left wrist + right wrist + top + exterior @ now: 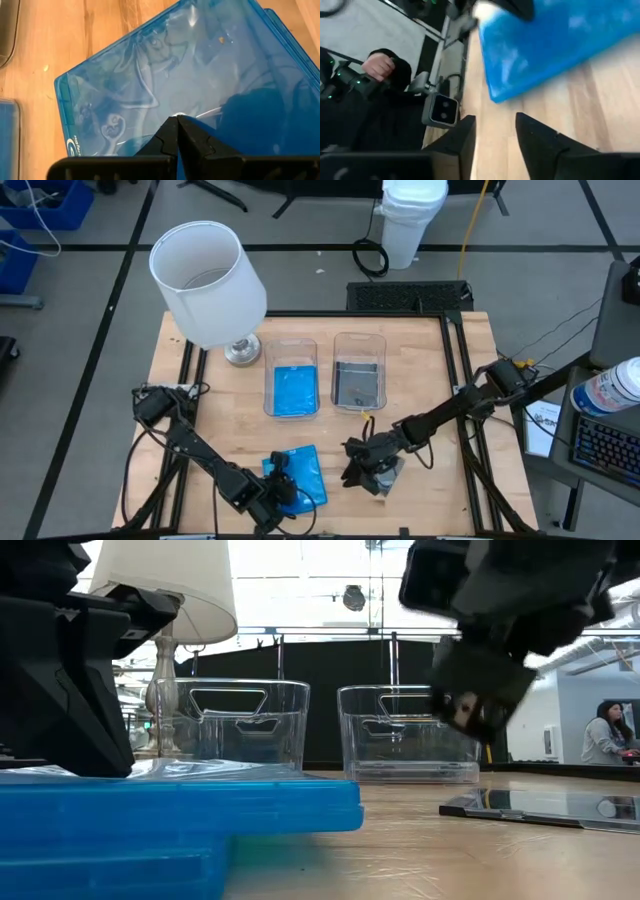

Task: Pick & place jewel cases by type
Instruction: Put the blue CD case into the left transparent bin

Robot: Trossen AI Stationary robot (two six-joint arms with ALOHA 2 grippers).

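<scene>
Two bright blue jewel cases (303, 473) lie stacked flat near the table's near edge, filling the left wrist view (150, 75) and the low view's left (180, 805). My left gripper (283, 483) is shut, its tips (177, 117) down on the top case. A dark grey case (388, 477) lies flat on the table (545, 806). My right gripper (360, 468) hovers open (495, 127) just above and left of it (480, 700). One blue case (293, 390) lies in the left tub, one dark case (357, 383) in the right tub. My left gripper touches the top blue case on its upper face (175, 107), near the case's middle, with its shut fingertips. The fingers come from above, slanting toward the far side. The case lies flat on the one below it.
Two clear tubs (290, 343) (360, 338) stand side by side mid-table. A white-shaded lamp (210, 280) stands at the far left. Bare wood lies between tubs and cases. A person (605, 735) sits beyond the table; a hand (380, 65) shows at the near side.
</scene>
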